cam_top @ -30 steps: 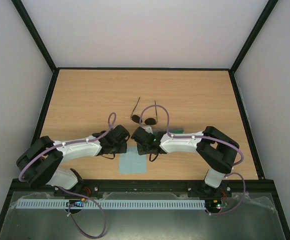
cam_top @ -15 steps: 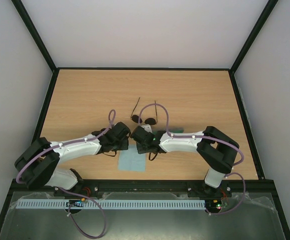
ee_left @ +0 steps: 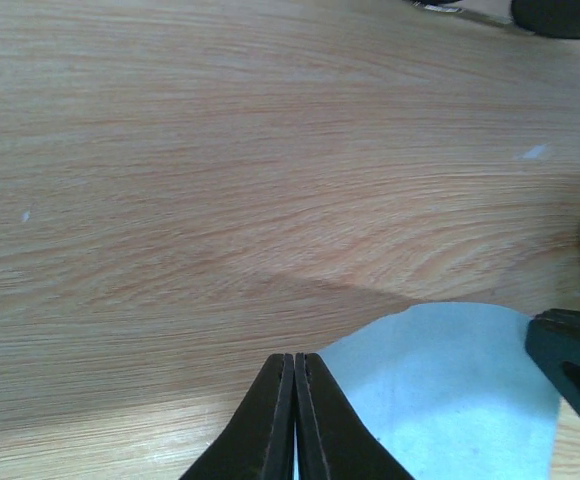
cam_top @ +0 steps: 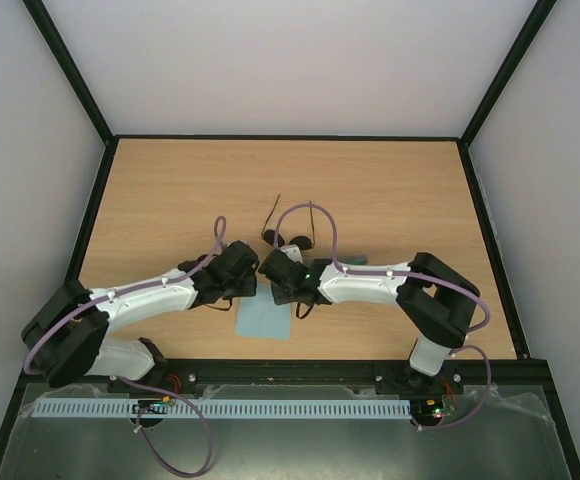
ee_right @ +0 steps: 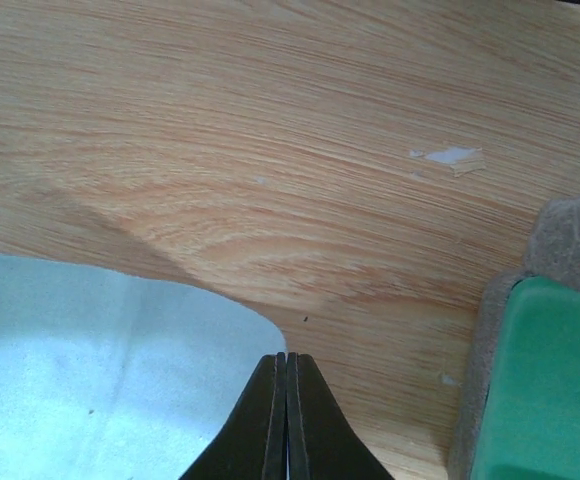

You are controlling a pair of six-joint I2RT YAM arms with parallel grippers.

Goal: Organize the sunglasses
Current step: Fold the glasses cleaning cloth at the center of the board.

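Bench point(cam_top: 170, 190) seen from above. Sunglasses point(cam_top: 288, 238) lie approx at ctr, lenses toward near edge, temple arms pointing to far edge. Cloth point(cam_top: 266, 320) lies nearer the near edge, in front of the sunglasses & slightly L of ctr. L gripper point(cam_top: 240, 272) & R gripper point(cam_top: 278, 272) sit side by side btwn sunglasses & cloth, L one to the left, each w/ fingers pressed together on the cloth's far edge. Case point(ee_right: 545, 380) sits R of the cloth, apart from it, mostly hidden under R arm
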